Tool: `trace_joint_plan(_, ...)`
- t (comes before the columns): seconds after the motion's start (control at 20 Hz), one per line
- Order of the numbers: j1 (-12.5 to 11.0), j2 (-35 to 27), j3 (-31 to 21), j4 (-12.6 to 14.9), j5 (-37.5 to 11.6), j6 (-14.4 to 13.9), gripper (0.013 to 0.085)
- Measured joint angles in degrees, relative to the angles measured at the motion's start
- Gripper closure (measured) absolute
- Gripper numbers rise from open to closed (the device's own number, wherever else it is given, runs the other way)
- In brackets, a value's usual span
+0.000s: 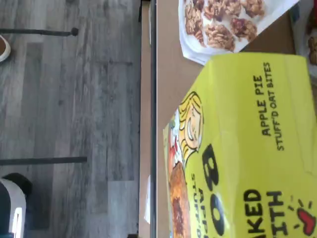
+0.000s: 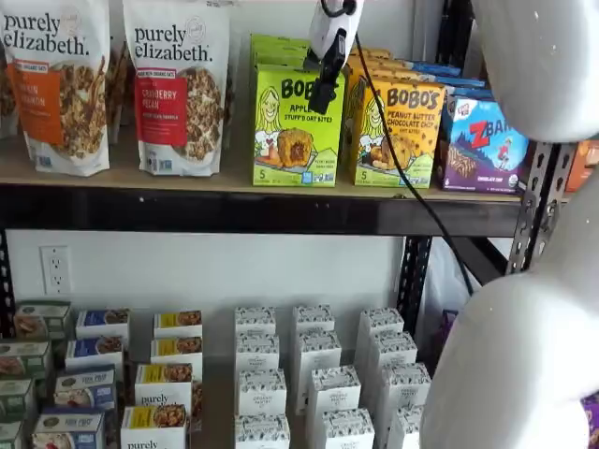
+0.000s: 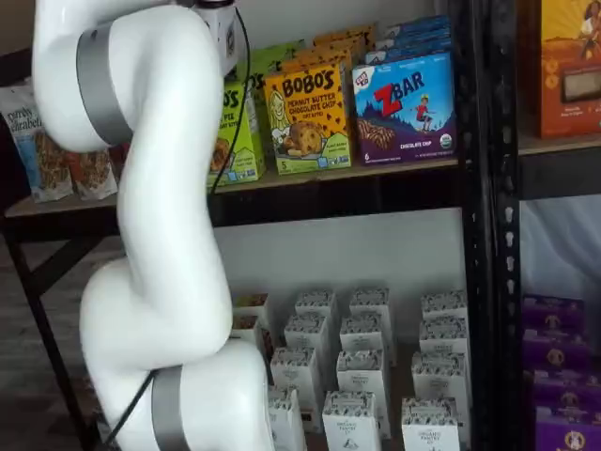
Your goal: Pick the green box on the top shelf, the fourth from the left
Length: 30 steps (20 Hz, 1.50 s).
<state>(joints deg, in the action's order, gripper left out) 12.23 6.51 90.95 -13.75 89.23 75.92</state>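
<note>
The green box (image 2: 295,131) stands upright on the top shelf (image 2: 187,182), its front face level with its neighbours. My gripper (image 2: 325,89) hangs in front of the box's upper right corner. Only one black finger (image 2: 327,70) shows, side-on, under the white body, and nothing is held in it. The wrist view looks down on the green box (image 1: 247,148) from close above, with the cartoon girl and "Apple Pie" lettering plain. My arm partly hides the green box (image 3: 242,141) in a shelf view.
Right of the green box stand an orange Bobo's box (image 2: 398,131) and a Zbar box (image 2: 482,140). Granola bags (image 2: 178,84) stand to its left. White boxes (image 2: 318,374) fill the lower shelf. My white arm (image 2: 533,281) fills the right foreground.
</note>
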Motion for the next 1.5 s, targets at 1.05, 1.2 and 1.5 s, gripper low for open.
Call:
trace_joint_plan(1.05,0.18,-0.03,-0.11,0.94,0.04,-0.08,0.0330)
trace_joint_plan(1.2,0.25,0.16,-0.34,1.31,-0.29,-0.11,0.0330)
trace_joint_plan(1.5,0.36,0.27,-0.56,1.47,-0.51,-0.18,0.0450)
